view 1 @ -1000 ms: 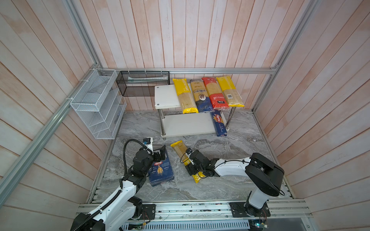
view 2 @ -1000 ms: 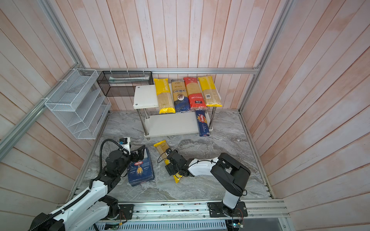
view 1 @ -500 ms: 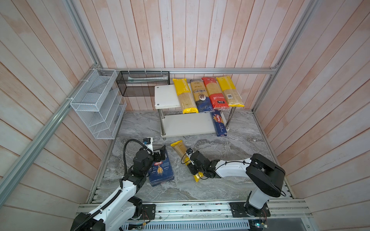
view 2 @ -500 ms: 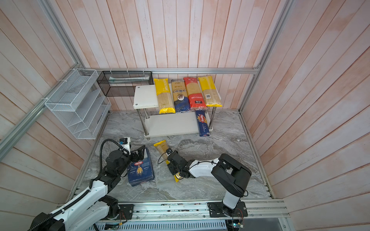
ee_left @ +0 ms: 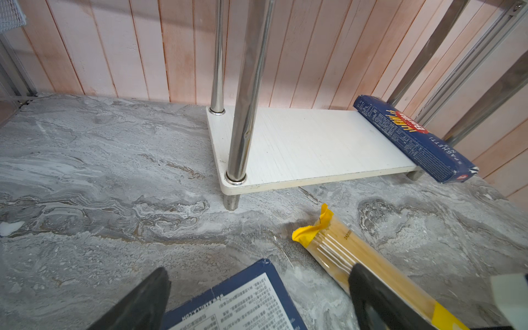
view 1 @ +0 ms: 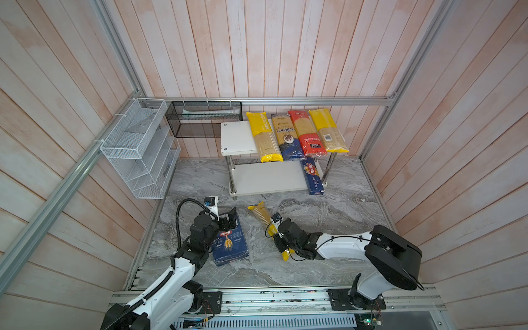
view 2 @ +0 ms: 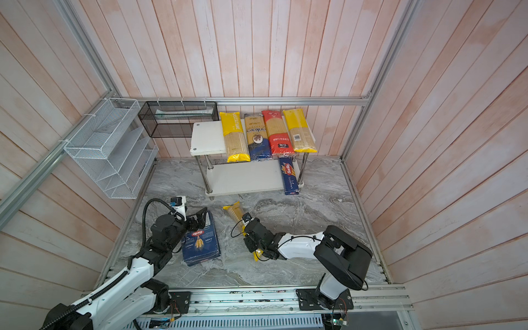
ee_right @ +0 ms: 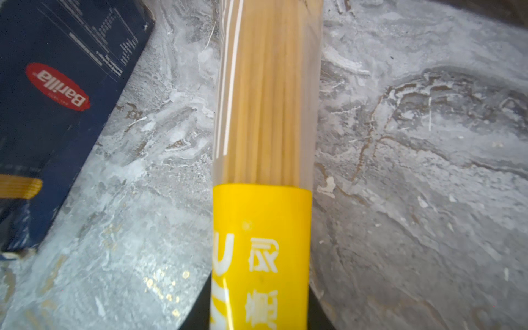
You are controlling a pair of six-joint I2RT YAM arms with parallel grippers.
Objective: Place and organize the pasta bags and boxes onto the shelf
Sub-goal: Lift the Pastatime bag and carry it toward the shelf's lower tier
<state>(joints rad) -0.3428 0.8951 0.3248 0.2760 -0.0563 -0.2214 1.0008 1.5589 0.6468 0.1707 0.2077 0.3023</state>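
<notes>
Right wrist view shows the right gripper (ee_right: pixel 258 311) clenched off-centre on the yellow spaghetti bag (ee_right: pixel 263 114) — lifted, its long end may sag and slip.

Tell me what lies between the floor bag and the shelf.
Only bare floor between bag and shelf, clearest in the left wrist view.

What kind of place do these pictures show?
Probably a robot test cell staged as a pantry: two arms on a metal rail, plank walls in an aluminium frame, and a white shelf holding pasta bags; the right claw grips a yellow bag.
</notes>
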